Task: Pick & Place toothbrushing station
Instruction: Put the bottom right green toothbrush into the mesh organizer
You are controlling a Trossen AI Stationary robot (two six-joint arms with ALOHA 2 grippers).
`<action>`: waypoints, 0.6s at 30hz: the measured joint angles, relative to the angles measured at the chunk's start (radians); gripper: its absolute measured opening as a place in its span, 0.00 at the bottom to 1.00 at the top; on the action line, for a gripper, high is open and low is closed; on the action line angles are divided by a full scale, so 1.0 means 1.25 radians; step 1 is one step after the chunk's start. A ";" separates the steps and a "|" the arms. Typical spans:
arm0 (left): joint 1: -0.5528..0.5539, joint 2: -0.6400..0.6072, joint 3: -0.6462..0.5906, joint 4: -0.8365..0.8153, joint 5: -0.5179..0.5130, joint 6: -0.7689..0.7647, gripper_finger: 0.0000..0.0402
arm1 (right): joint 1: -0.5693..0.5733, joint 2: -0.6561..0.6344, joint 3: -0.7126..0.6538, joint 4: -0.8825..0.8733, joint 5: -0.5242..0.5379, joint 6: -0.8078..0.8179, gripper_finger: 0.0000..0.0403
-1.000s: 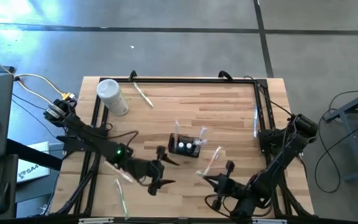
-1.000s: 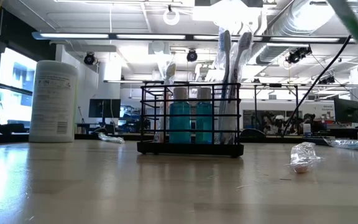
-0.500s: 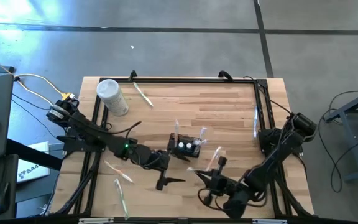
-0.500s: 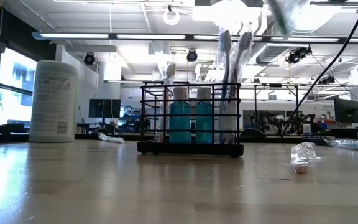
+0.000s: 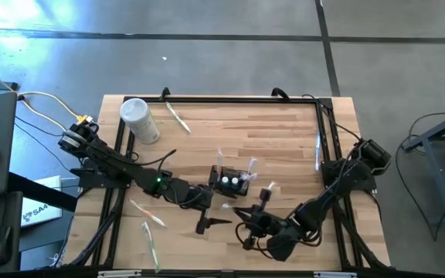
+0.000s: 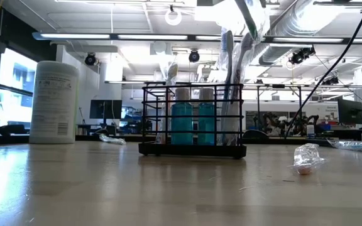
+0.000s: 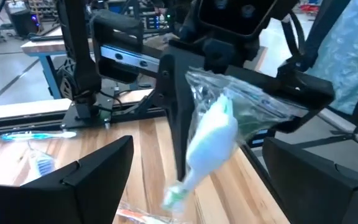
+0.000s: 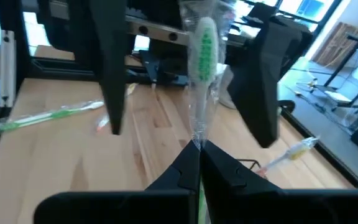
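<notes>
The toothbrushing station (image 5: 231,182), a stiff, light wire caddy, stands mid-tabletop (image 5: 284,131); its rim looks the safest hold. The right claw (image 5: 259,202) pinches a slippery wrapped toothbrush (image 8: 202,56); the left claw (image 5: 205,210) gapes wide, empty, beside the station.

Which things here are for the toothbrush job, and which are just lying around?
For the job:
- toothbrushing station
- wrapped toothbrush, pinched in the right gripper near the station
- left gripper, open, close by

Just lying about:
- white container at the table's far left corner
- loose toothbrush beside it
- crumpled wrapper
</notes>
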 joint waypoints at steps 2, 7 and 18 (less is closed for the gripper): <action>0.000 0.000 0.000 -0.003 -0.002 0.000 0.87 | -0.003 0.000 0.000 0.000 -0.007 0.000 0.01; 0.000 0.000 0.000 -0.018 -0.024 0.006 0.77 | -0.003 0.000 0.000 -0.001 -0.025 0.000 0.01; 0.000 0.000 0.000 -0.019 -0.032 0.021 0.33 | -0.003 0.000 0.000 -0.001 -0.043 0.001 0.01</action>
